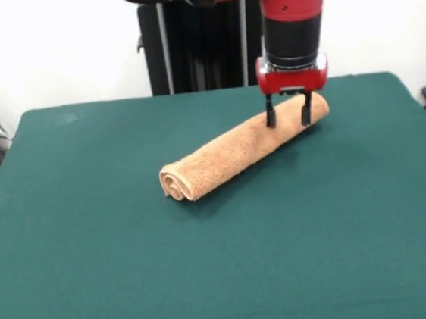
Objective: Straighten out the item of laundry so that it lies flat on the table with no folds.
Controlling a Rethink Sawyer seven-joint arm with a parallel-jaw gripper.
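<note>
My jaws stood released over the rolled towel; a shallow pinch could drag the whole roll.

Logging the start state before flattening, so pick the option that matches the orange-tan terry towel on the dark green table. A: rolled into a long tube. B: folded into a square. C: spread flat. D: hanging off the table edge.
A: the orange-tan terry towel lies as a long roll, its spiral end showing, on the dark green table.

Dark green cloth table, one thing on it: orange-tan towel rolled into a tube, lying centre, running 8-to-2 o'clock.
</note>
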